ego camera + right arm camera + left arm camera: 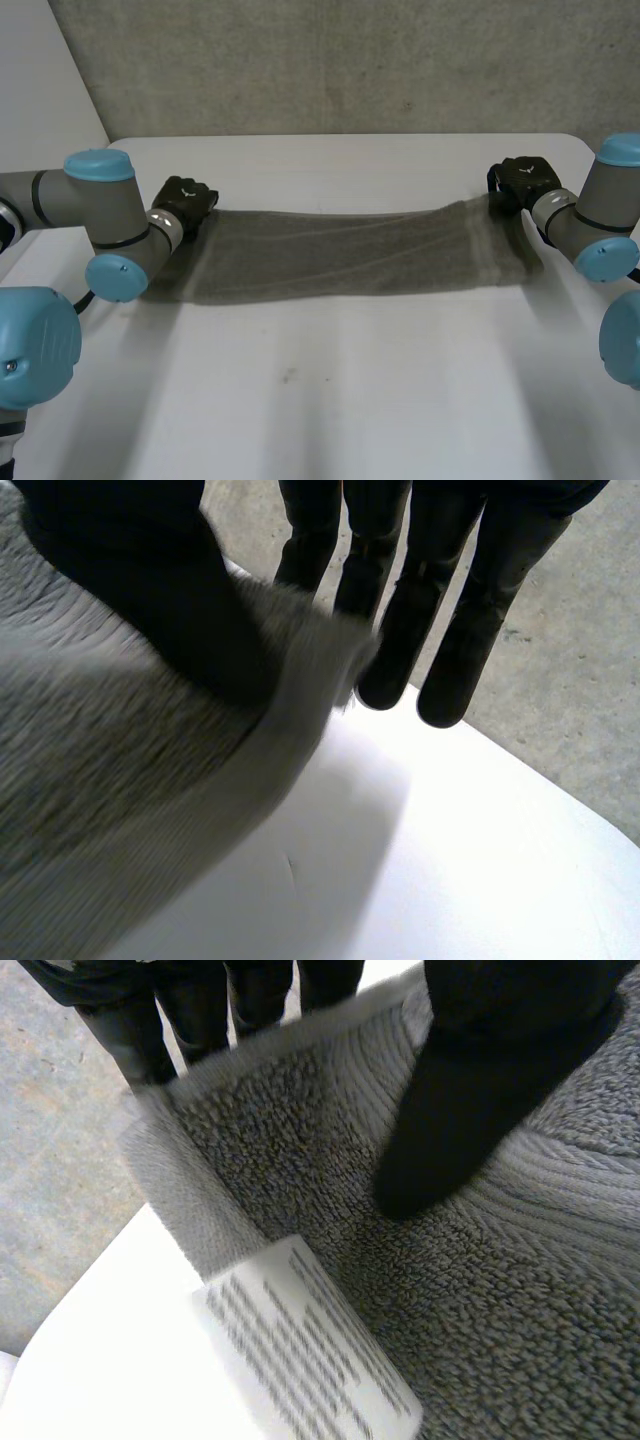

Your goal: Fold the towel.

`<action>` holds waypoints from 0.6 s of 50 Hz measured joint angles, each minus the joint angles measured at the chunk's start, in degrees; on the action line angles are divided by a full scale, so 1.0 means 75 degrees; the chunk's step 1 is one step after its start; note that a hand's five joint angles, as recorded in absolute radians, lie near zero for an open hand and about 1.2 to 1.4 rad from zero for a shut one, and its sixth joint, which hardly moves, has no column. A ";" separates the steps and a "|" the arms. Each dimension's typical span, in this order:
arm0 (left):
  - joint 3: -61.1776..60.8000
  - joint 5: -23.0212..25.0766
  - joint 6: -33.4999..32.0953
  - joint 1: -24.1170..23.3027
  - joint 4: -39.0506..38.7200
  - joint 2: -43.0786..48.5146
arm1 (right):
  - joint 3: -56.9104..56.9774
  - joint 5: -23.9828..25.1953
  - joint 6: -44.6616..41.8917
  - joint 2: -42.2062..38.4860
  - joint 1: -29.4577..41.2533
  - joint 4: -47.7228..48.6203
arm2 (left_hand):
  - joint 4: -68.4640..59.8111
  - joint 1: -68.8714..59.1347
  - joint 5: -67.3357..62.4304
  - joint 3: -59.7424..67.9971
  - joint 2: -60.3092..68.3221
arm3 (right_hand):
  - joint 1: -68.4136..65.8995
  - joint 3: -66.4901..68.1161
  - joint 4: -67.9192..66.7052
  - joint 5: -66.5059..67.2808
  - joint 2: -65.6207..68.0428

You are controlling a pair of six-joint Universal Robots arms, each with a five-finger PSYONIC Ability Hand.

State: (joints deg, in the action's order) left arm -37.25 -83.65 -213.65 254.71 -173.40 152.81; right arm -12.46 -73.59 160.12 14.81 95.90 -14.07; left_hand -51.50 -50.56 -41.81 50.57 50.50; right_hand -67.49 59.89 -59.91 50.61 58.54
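Observation:
A grey towel (350,255) lies stretched in a long band between my two hands, on the white table (350,400), only its far corners held up a little. My left hand (183,200) holds its left end. In the left wrist view the thumb (470,1090) lies on the towel (520,1290) and the fingers (125,1020) stand behind its edge, pinching it. A white printed label (300,1350) hangs from that corner. My right hand (525,180) holds the right end. There the thumb (150,580) presses on the towel (100,780) with the fingers (450,630) under and past its hem.
A grey concrete wall (350,60) rises behind the table's far edge. Bare white tabletop (450,860) lies in front of and below the towel. Both grey arms reach in from the sides, left arm (100,215) and right arm (590,215).

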 measured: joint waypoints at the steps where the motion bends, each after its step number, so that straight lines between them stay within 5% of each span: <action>1: -0.0007 -0.0011 -0.0004 0.0000 0.0013 0.0006 | 0.0001 -0.0001 -0.0030 0.0003 0.0003 -0.0011 | 0.1127 0.1157 0.1093 -0.0977 -0.1171 | 0.1710 -0.1661 0.1656 -0.1530 -0.1715; 4: -0.0029 -0.0069 -0.0007 0.0000 0.0039 -0.0011 | 0.0004 -0.0011 -0.0061 0.0072 0.0011 -0.0046 | 0.4172 0.4025 0.4124 -0.4034 -0.4033 | 0.5706 -0.5730 0.5509 -0.5246 -0.5617; 6: -0.0047 -0.0123 -0.0004 -0.0001 0.0057 -0.0038 | 0.0004 -0.0019 -0.0065 0.0177 0.0017 -0.0078 | 0.4678 0.4593 0.4577 -0.4614 -0.4603 | 0.7244 -0.6422 0.6374 -0.6339 -0.6245; 20: -0.0494 -0.0267 0.1228 0.0017 0.0370 -0.1516 | -0.0492 -0.0025 -0.0066 0.2100 0.0009 -0.1123 | 0.5498 0.5354 0.5356 -0.5383 -0.5377 | 0.7595 -0.6689 0.6650 -0.6604 -0.6480; 30: -0.2262 0.0024 0.2456 0.0120 0.0323 -0.3218 | -0.3498 0.0036 -0.0760 0.3807 -0.0144 -0.2235 | 0.5515 0.5355 0.5363 -0.5410 -0.5401 | 0.7277 -0.6490 0.6510 -0.6569 -0.6317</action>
State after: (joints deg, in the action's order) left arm -54.22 -83.48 -195.23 255.61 -170.98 128.68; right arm -38.70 -73.32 154.42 43.37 94.81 -30.84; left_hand -10.13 -10.40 -1.59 9.99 9.99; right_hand -12.90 11.21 -11.08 1.34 11.16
